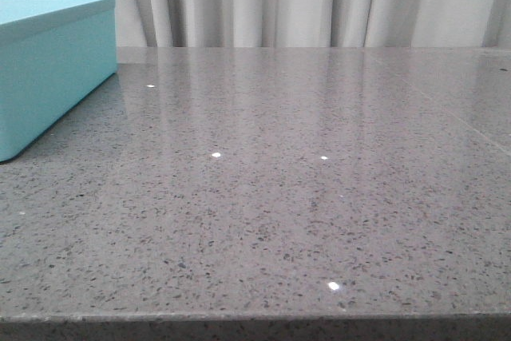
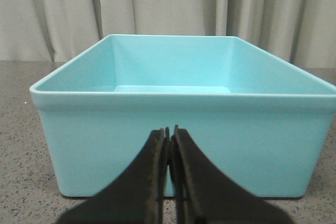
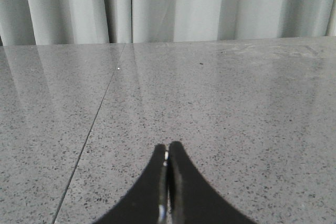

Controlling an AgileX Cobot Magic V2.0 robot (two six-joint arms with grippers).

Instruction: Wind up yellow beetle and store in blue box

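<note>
The blue box (image 1: 48, 85) stands at the far left of the grey stone table in the front view, partly cut off by the frame edge. In the left wrist view the blue box (image 2: 184, 145) fills the middle, open-topped and empty inside as far as shows. My left gripper (image 2: 170, 129) is shut and empty, just in front of the box's near wall. My right gripper (image 3: 167, 146) is shut and empty over bare table. The yellow beetle is out of view in all frames. Neither gripper shows in the front view.
The speckled grey table (image 1: 279, 197) runs to a front edge at the bottom of the front view. A thin seam (image 3: 94, 124) crosses the tabletop in the right wrist view. Pale curtains (image 1: 319, 1) hang behind the table.
</note>
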